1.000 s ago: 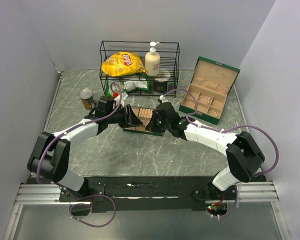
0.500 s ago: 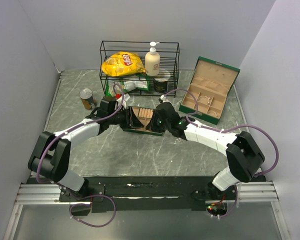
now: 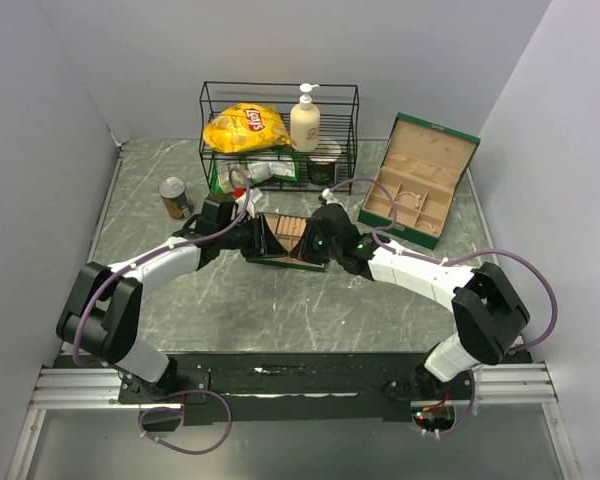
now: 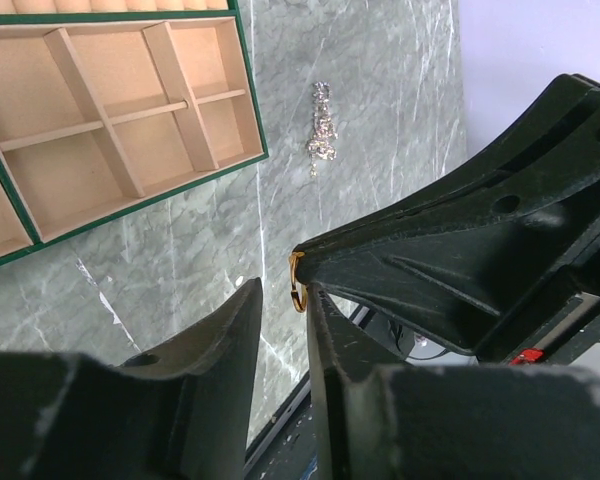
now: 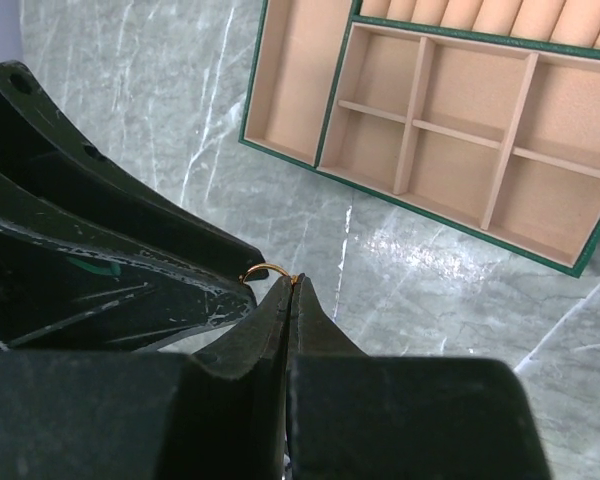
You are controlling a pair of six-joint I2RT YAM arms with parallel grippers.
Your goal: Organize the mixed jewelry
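Observation:
My right gripper is shut on a small gold ring, pinched at its fingertips above the marble table. My left gripper is open with a narrow gap. The ring sits at the tip of its right finger. In the top view both grippers meet, left and right, over a small open jewelry box with tan compartments. A silver jewelry piece lies on the table beside that box.
A larger open green jewelry box stands at the back right. A wire rack at the back holds a chips bag and a soap bottle. A can stands at the left.
My left gripper has partly closed near the right gripper's tips. The right arm still holds the ring in place.

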